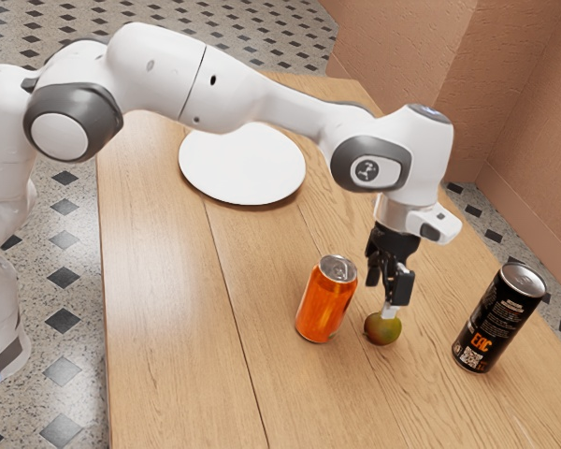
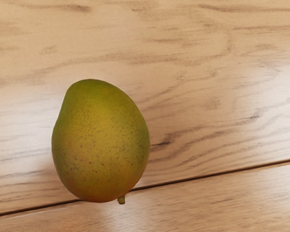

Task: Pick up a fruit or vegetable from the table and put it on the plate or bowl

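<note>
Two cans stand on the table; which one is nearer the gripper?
The orange can, beside the mango under the gripper; the black can stands farther off at the exterior view's right.

Beneath me the tabletop (image 1: pixel 168 309) is showing pale, grained wood with a soft satin sheen. The mango (image 2: pixel 100 140) is wearing smooth, speckled, faintly waxy skin. The orange can (image 1: pixel 326 299) and black can (image 1: pixel 497 318) are gleaming like glossy metal; the white plate (image 1: pixel 241 164) is looking smooth and matt.
</note>
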Robot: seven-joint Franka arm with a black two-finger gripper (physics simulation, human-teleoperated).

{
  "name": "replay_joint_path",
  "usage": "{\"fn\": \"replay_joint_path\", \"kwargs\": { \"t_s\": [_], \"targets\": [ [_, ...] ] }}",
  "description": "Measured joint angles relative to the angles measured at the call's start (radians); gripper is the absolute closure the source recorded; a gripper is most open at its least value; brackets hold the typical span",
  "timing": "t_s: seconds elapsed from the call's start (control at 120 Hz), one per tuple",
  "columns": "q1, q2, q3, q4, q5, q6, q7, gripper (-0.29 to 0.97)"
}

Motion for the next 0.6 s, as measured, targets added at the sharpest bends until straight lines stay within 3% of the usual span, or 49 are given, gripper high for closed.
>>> {"fn": "replay_joint_path", "kwargs": {
  "t_s": [0.6],
  "targets": [
    [0.01, 0.035, -0.001, -0.054, -0.029, 0.045, 0.035, 0.0]
  ]
}}
